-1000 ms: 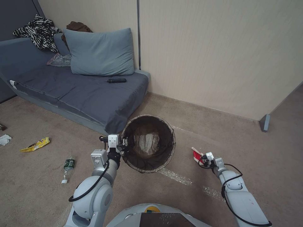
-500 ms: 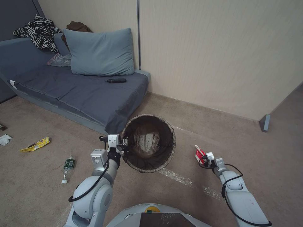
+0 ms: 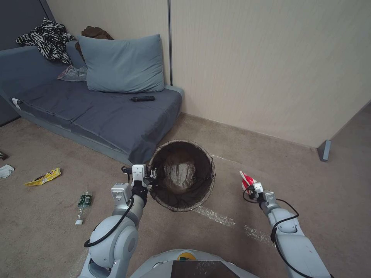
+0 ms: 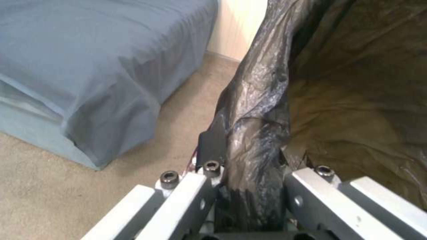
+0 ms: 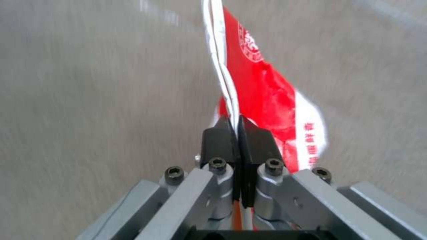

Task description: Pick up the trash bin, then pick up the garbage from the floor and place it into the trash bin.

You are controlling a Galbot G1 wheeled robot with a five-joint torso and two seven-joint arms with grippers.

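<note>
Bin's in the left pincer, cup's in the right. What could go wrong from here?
1. The right pincer pinches only the flattened rim of the red paper cup; a quick swing might shake it loose.
2. The left pincer grips the trash bin at one side of its rim, over bunched bag liner; the plastic may slip or the bin tilt.
3. The bin's mouth is off to the cup's side, so an early release would land on the carpet.

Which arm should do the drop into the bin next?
Right. The right gripper is already shut on the flattened red paper cup, off the floor beside the round black-lined trash bin. The left gripper is occupied, clamped on the bin's rim.
</note>
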